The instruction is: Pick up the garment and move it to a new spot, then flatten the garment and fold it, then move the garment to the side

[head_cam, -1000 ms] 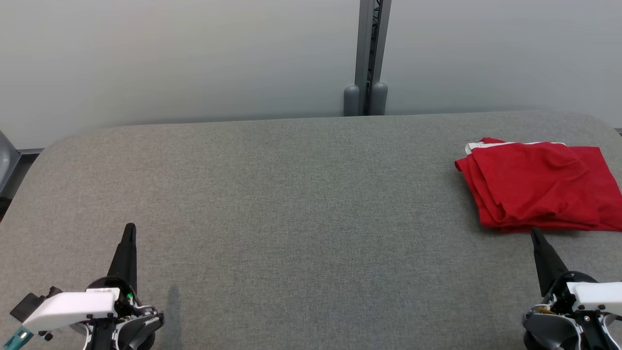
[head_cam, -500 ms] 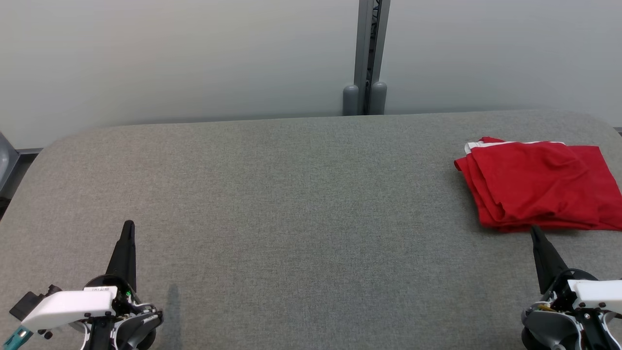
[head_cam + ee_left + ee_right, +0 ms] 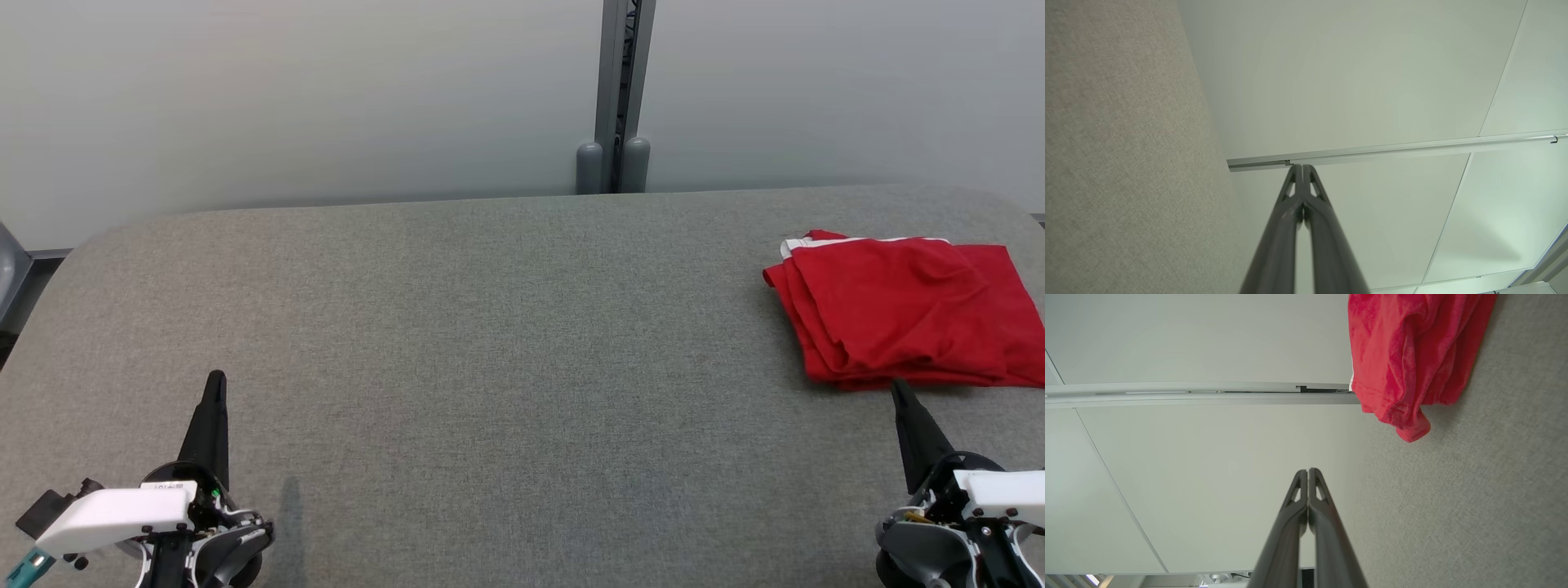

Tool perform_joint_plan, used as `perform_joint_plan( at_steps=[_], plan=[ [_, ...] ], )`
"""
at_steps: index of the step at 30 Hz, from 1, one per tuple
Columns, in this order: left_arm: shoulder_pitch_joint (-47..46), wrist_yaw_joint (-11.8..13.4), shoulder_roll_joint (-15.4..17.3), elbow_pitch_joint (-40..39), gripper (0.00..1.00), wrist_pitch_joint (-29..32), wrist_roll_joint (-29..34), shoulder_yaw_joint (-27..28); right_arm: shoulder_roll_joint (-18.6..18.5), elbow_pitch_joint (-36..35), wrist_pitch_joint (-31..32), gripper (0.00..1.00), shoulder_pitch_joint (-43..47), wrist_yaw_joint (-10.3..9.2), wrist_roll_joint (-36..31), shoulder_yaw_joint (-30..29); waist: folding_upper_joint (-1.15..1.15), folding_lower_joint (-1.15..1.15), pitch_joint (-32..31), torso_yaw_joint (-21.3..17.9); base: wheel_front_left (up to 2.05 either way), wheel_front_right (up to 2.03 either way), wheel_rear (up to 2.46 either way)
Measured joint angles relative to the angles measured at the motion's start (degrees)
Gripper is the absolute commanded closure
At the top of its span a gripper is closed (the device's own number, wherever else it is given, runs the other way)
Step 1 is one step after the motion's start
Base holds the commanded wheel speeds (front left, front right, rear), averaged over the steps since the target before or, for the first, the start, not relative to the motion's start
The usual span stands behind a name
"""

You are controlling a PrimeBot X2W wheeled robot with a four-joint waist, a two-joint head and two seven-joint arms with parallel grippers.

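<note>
1. Left gripper (image 3: 215, 385): mine, nearest item, high at the near left over the table. The two dark fingers are pressed together with nothing between them. It sits well apart from the garment, so I judge it no risk as it stands.
2. Right gripper (image 3: 899, 390): mine, at the near right, fingers likewise pinched together and empty. The tip points level, well above the table and clear of the garment. Risk: driving forward lower down with the fingers closed would shove the stack rather than take hold of it.
3. Table (image 3: 506, 327): grey woven covering with rounded far corners. Risk: I judge the weave would drag on cloth, so a slide could peel the layers apart.
4. Red garment (image 3: 898, 306): folded in several layers with white trim at its far edge, lying at the far right of the table. Risk: pinching only the top layer would undo the fold, and a push rightward could send it off the side.
5. Grey post (image 3: 618, 98): stands behind the table between pale wall panels, out of my reach.
</note>
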Motion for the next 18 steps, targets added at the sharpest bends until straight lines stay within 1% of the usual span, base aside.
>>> perform_joint_plan(
  at_steps=[18],
  plan=[
    [0.00, 0.00, 0.00, 0.00, 1.00, 0.00, -0.01, 0.00, 0.00, 0.01, 0.00, 1.00, 0.00, 0.00, 0.00, 0.00, 0.00, 0.00, 0.00, 0.00, 0.00, 0.00, 0.00]
  ],
)
